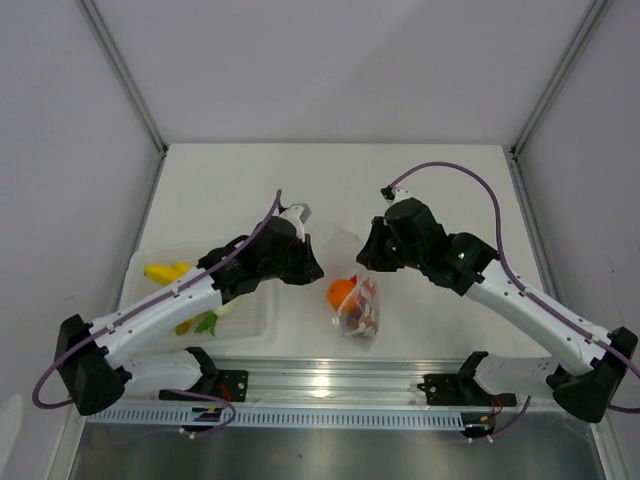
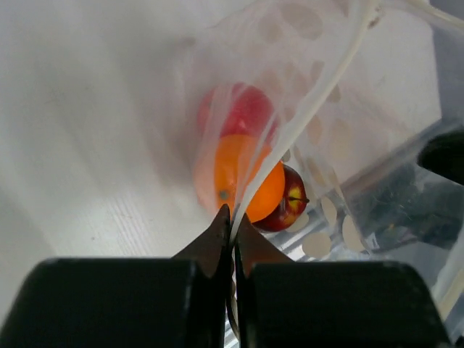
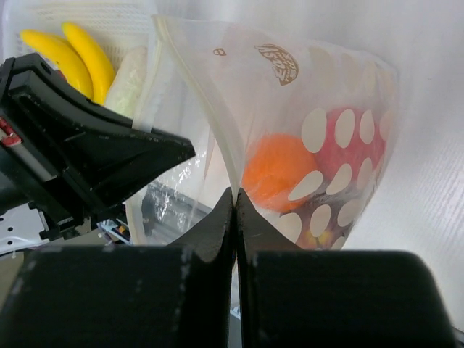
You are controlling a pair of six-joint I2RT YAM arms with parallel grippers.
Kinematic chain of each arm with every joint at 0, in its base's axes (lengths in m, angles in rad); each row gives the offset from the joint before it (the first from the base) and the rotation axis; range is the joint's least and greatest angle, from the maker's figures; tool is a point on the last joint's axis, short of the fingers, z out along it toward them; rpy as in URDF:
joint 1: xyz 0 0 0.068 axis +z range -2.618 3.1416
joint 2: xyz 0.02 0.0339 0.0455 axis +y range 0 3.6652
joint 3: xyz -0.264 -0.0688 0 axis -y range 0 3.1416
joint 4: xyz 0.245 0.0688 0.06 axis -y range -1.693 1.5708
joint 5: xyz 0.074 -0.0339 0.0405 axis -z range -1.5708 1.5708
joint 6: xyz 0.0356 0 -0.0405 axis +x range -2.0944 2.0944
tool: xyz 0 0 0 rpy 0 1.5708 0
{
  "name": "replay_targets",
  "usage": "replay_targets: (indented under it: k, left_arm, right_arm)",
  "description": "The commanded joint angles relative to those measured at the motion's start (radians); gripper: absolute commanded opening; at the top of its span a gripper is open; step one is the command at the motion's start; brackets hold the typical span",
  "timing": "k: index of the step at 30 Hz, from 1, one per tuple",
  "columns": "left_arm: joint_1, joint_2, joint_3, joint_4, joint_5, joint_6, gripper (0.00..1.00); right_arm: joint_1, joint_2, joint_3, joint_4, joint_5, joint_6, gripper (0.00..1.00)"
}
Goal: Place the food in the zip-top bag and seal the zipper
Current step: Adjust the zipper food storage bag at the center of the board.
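Observation:
The clear zip-top bag (image 1: pixel 358 300) with white dots hangs between my two grippers above the table. It holds the orange one (image 1: pixel 341 292), the red apple (image 2: pixel 291 205) and a dark red round one (image 2: pixel 245 110). My left gripper (image 2: pixel 232 216) is shut on the bag's zipper strip (image 2: pixel 313 109) at the left end of the mouth. My right gripper (image 3: pixel 235 194) is shut on the same mouth edge at the right end. The yellow banana (image 1: pixel 165 271) and the white radish (image 1: pixel 215 315) lie in the tray; both show in the right wrist view, banana (image 3: pixel 72 54), radish (image 3: pixel 129 81).
The shallow translucent white tray (image 1: pixel 140 335) lies at the left under my left arm. The metal rail (image 1: pixel 330 385) runs along the near table edge. White walls and frame posts close in the back and sides.

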Motion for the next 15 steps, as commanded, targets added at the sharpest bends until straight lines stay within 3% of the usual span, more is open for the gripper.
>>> replay_targets:
  k: [1,7,12,15]
  left_arm:
    - [-0.011,-0.001,0.067,0.081,0.147,0.026,0.01]
    - [-0.023,-0.041,0.116,0.223,0.421,-0.016,0.01]
    - [-0.033,-0.061,0.086,0.207,0.388,-0.034,0.01]
    - [-0.019,0.009,0.075,0.138,0.327,-0.031,0.01]
  right_arm:
    - [-0.012,-0.027,-0.001,-0.016,0.036,-0.022,0.0]
    - [-0.017,-0.1,0.051,-0.074,0.097,-0.056,0.0]
    - [-0.029,-0.134,0.037,-0.062,0.083,-0.056,0.0]
    - [-0.049,-0.113,-0.027,-0.013,0.053,-0.046,0.0]
